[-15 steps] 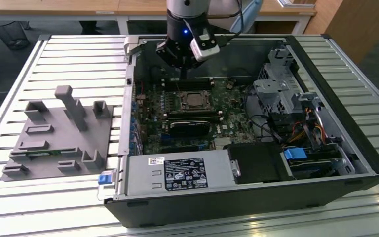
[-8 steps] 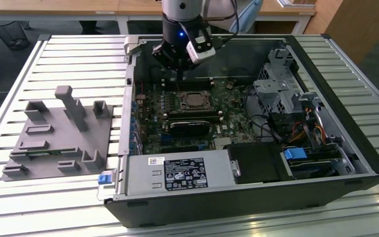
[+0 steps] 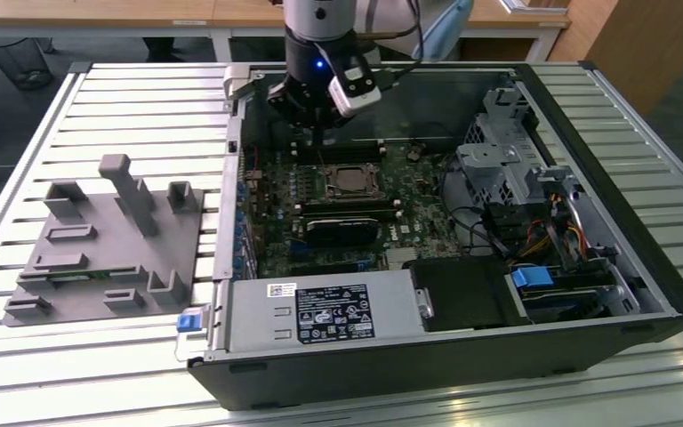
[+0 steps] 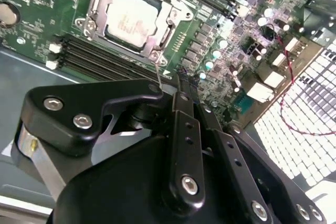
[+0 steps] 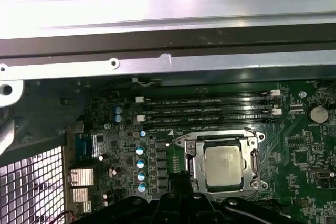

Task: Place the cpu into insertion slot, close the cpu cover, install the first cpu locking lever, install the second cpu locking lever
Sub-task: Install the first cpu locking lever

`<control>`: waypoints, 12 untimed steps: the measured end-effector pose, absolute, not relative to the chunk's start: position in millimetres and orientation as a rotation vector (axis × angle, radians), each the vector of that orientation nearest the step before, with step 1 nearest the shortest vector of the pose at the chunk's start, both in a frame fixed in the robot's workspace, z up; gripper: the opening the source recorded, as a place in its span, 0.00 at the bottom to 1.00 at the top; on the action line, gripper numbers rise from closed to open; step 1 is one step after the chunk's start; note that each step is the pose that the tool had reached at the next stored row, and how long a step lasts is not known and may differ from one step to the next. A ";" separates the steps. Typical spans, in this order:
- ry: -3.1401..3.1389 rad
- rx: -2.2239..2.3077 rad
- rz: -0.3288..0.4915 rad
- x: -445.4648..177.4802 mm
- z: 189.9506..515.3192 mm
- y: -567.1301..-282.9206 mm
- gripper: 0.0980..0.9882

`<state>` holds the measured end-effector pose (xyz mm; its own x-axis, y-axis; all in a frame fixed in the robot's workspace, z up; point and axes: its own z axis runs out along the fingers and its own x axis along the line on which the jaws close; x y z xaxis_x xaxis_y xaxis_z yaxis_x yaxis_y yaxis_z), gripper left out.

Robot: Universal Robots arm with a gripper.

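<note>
Cpu point(image 5: 224, 166) sits flat in slot point(image 5: 201, 167), w/ cover point(image 5: 218, 141) lying down over it as a frame round its edges, on the green board point(image 5: 304, 150). Gripper point(image 4: 185, 80) is near the socket but apart from it, off one corner, not touching cpu or cover. Fingers point(image 4: 181, 108) look pressed together, side by side. A thin wire lever point(image 4: 158, 72) runs from that socket corner toward the fingertips and ends just beside them; can't tell if it touches. In the exterior view the arm point(image 3: 317, 36) drops from upper centre of frame, approx vertical, blue light lit on the wrist. Its gripper point(image 3: 317, 133) points down into the open case point(image 3: 626, 267), above the board's far edge, w/ cpu point(image 3: 348, 181) just below it in frame. RAM slots point(image 5: 210, 109) lie between the socket and the case wall. Case lies on its side on a slatted metal table point(image 3: 116, 107). A grey fixture point(image 3: 104, 240) sits at the exterior view's left, close beside the case. Desks and a wood panel run along the top of frame.
</note>
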<state>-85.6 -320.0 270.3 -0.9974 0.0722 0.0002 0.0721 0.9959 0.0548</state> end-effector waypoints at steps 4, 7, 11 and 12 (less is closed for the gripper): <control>3.136 0.113 0.086 -91.7 268.8 -319.8 0.01; 3.136 0.113 0.086 -94.5 267.1 -319.4 0.01; 3.136 0.113 0.086 -96.9 264.9 -318.6 0.01; 3.136 0.113 0.086 -97.5 264.4 -318.2 0.01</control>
